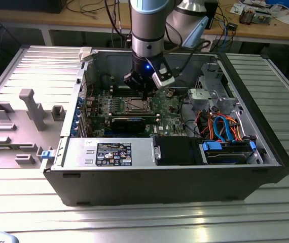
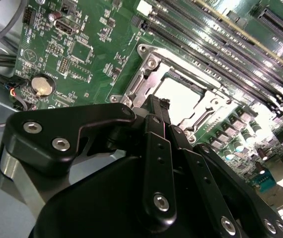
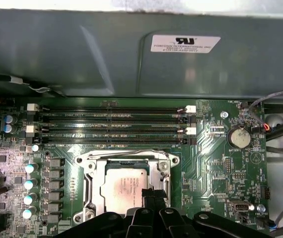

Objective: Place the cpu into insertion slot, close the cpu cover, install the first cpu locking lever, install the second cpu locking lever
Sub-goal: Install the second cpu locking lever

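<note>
While the grey tool holder [image 1: 20, 121] lies on the table [image 1: 134, 223] at the exterior view's left, the open computer case [image 1: 175, 177] beside it carries the green board [image 1: 165, 109], over which the arm's hand [image 1: 144, 93] hangs. In both wrist views the cpu [image 3: 124, 186] sits in its socket with the cpu cover [image 3: 89, 186] shut down around it. The hand's fingertips [image 3: 151, 194] are together, just above the cpu and clamping nothing.
</note>
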